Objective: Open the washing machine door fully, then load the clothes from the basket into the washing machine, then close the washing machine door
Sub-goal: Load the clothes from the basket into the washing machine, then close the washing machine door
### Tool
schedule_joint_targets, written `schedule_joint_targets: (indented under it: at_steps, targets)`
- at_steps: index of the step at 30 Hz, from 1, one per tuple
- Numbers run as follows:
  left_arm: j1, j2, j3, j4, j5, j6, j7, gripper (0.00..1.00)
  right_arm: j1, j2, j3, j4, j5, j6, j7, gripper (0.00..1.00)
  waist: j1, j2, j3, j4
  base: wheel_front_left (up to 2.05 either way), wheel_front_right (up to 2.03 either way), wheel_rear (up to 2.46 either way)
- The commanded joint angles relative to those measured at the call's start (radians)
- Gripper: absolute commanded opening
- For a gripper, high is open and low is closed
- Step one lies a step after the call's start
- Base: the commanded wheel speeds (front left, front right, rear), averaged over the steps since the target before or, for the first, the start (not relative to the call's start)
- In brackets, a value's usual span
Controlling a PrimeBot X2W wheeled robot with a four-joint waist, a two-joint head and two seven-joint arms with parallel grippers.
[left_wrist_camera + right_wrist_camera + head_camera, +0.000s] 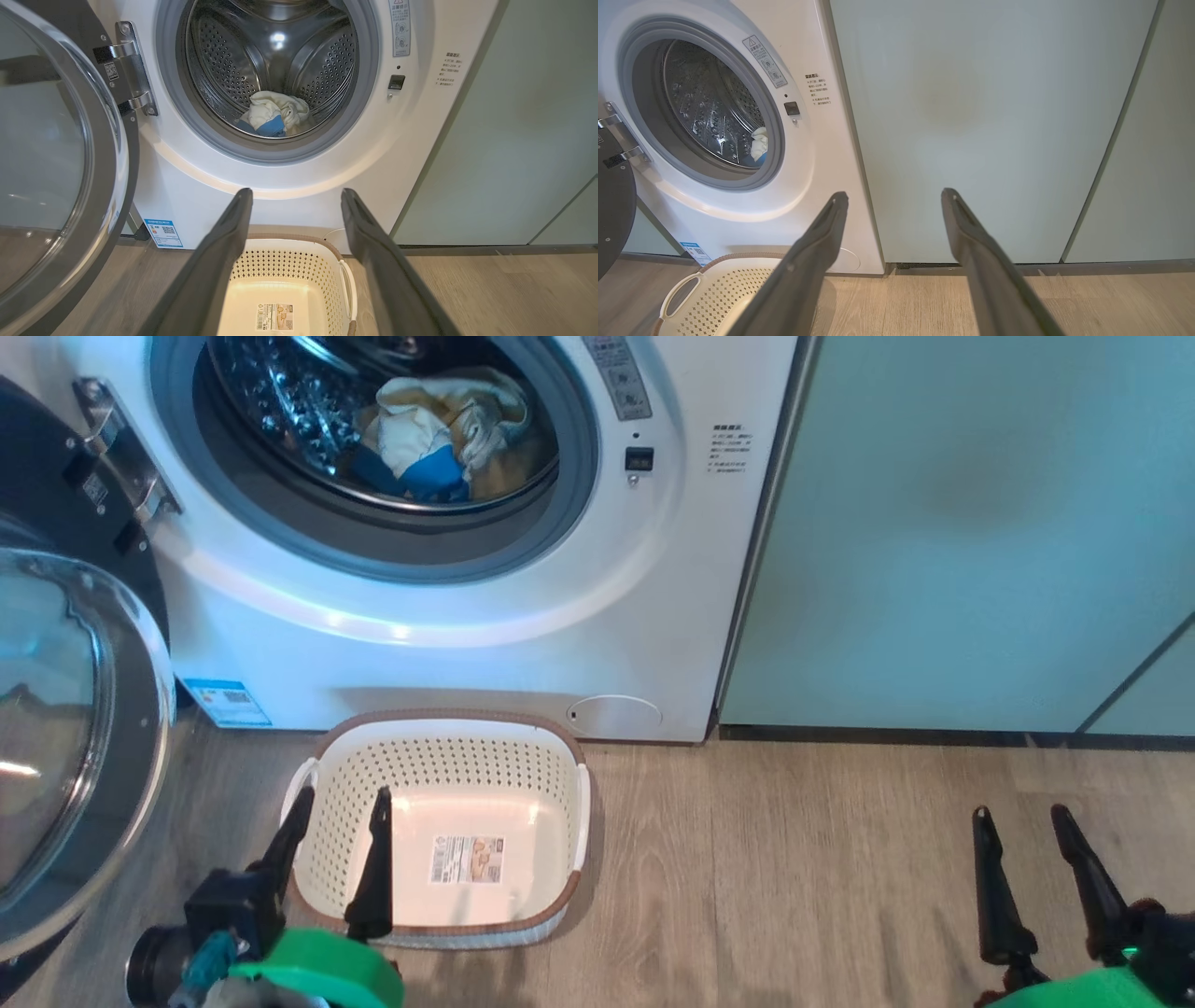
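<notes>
Here, left gripper (pixel 342 795): the two dark fingers are held wide apart and nothing is gripped; they are seen over the left side of the basket (pixel 448 761), one finger by its white handle.
Right gripper (pixel 1019 812): the fingers are likewise spread and nothing is held (bare wooden floor (pixel 794 859) is seen beneath them); it is kept well apart from the basket.
Basket: set on the floor just in front of the washing machine (pixel 560 644), its bottom in plain sight with a label (pixel 466 859) stuck on it.
Clothes (pixel 439 434): a pale yellow and blue heap is lodged low in the steel drum, inside the round opening.
Door (pixel 131 728): swung open to the left on its metal hinge (pixel 121 448), the glass bowl turned outward.
Washing machine: flanked on the right by pale green cabinets (pixel 962 523).
</notes>
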Motion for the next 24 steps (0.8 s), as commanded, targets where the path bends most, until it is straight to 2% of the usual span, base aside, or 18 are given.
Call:
schedule_joint_targets:
  at_steps: [1, 24]
  targets:
    - [-0.028, 0.013, 0.046, -0.026, 0.005, -0.004, -0.006, 1.0, -0.018, -0.01, 0.023, -0.036, -0.004, -0.003, -0.001, 1.0, 0.0001, -0.0001, -0.005, -0.004, 0.0, 0.0, 0.0]
    - [-0.032, 0.015, 0.037, -0.019, 0.0, -0.008, -0.005, 1.0, -0.012, -0.01, 0.02, -0.045, 0.0, -0.003, 0.005, 1.0, 0.0001, -0.0001, -0.012, -0.009, 0.0, 0.0, 0.0]
